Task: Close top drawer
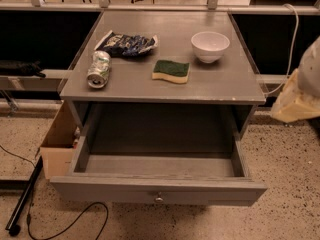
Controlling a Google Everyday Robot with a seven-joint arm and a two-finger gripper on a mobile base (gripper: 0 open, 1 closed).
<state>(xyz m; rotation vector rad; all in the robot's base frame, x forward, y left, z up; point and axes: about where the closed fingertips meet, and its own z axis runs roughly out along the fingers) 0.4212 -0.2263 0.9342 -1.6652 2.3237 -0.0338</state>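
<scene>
The top drawer (159, 190) of the grey cabinet is pulled far out toward me and is empty inside. Its long front panel has one small round metal knob (158, 199) at the centre. My gripper (296, 102) is the pale cream shape at the right edge. It hangs beside the cabinet's right side at about tabletop height, apart from the drawer and well away from the knob. The white arm (311, 66) rises above it.
On the cabinet top (220, 81) are a lying drink can (99, 69), a dark snack bag (126, 44), a green and yellow sponge (171, 71) and a white bowl (210, 46). A cardboard box (59, 144) stands at the cabinet's left. A black cable (65, 224) runs on the speckled floor.
</scene>
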